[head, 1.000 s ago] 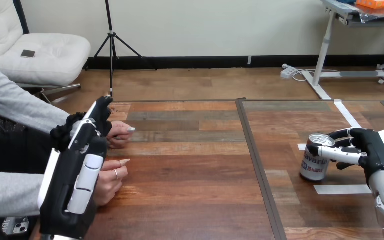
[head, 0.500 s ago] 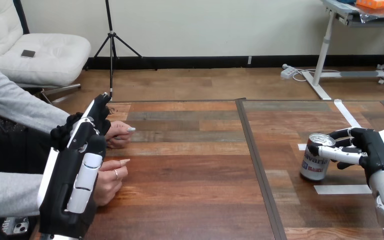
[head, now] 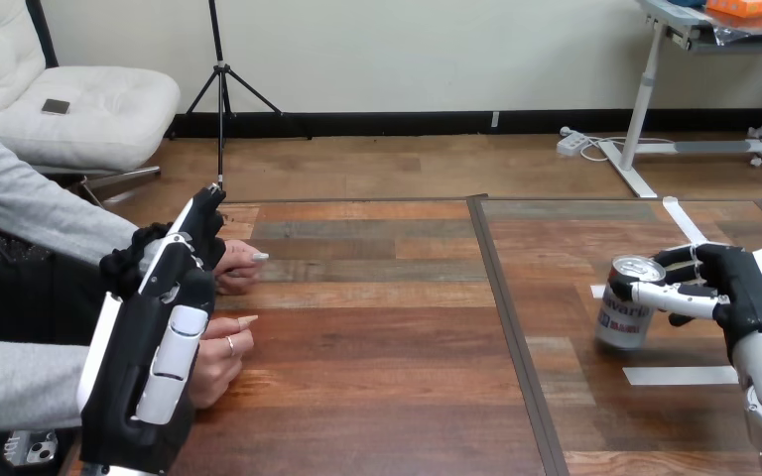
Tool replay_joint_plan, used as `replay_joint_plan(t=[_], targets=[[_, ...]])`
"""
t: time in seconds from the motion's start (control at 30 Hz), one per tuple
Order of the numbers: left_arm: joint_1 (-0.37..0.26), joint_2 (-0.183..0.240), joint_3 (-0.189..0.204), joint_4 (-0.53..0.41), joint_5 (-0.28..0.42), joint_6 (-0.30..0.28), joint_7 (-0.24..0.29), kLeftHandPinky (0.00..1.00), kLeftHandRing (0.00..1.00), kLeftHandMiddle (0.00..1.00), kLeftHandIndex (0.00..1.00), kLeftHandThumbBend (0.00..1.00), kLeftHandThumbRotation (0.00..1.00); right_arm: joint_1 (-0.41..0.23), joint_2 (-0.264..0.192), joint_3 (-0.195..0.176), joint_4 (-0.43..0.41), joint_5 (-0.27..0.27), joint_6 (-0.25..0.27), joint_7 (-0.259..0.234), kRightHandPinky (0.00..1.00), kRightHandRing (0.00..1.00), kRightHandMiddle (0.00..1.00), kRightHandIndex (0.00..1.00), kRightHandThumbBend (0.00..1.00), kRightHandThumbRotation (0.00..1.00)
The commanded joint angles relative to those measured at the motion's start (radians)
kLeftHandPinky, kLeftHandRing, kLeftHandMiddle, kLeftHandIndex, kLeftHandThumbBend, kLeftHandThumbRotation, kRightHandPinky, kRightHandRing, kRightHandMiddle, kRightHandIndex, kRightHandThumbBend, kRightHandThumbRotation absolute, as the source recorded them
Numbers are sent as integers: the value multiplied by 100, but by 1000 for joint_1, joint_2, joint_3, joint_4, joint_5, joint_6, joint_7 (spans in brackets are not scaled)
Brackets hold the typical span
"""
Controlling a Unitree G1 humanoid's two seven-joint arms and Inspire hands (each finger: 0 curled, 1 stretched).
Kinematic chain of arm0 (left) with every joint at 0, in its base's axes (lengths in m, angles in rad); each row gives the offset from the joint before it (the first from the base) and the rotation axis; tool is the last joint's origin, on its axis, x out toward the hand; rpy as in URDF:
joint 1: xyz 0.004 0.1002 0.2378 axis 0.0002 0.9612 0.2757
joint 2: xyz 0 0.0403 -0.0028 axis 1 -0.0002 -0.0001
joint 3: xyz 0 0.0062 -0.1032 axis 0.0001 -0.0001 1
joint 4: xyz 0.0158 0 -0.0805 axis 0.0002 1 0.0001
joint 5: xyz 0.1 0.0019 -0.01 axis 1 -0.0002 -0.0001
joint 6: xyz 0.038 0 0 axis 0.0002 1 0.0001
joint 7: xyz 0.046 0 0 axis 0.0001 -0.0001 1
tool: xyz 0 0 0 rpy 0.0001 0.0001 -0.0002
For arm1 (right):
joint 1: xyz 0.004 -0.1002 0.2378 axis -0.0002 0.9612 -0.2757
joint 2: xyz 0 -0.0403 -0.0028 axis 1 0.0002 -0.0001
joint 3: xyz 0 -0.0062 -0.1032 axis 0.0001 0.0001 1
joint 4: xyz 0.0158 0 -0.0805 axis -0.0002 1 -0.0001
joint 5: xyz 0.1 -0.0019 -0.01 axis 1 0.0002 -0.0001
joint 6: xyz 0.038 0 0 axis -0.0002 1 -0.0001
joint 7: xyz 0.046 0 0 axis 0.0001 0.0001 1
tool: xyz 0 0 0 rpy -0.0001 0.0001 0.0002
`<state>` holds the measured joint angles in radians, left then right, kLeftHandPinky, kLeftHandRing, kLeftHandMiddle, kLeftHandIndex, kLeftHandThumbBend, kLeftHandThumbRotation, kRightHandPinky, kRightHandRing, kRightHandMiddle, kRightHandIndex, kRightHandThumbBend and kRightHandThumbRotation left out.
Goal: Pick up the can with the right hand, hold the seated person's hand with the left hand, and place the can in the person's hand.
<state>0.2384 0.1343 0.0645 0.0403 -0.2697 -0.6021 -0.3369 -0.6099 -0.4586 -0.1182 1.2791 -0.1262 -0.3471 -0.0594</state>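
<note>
A silver can (head: 628, 303) with red and blue print is at the table's right, tilted a little and just off the wood. My right hand (head: 744, 293) is shut on it: the fingers curl round its far side and the thumb (head: 667, 295) crosses its near side. At the table's left my left hand (head: 157, 332) stands edge-up with its white back toward the left and its fingers (head: 198, 226) straight. It stands left of the person's two hands, one (head: 239, 266) just beyond it and the other (head: 220, 353) beside it near the front. I cannot tell whether it touches either.
White tape strips lie on the table to the right, one (head: 679, 375) in front of the can and one (head: 687, 224) behind it. A dark seam (head: 509, 307) runs front to back down the middle. A phone (head: 28, 447) lies at the bottom left.
My right hand has raised the can slightly off the table and tipped it. My left hand and the person's hands have stayed about where they were.
</note>
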Motion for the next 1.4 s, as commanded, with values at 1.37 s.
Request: replay_joint_plan(t=[1.37], targets=[[-30,10,24,-22,12,-8,-11,100,100,100,91,68,86,-75,-12,-11,-76,26,-273,41,36,38,43,45,70,0]])
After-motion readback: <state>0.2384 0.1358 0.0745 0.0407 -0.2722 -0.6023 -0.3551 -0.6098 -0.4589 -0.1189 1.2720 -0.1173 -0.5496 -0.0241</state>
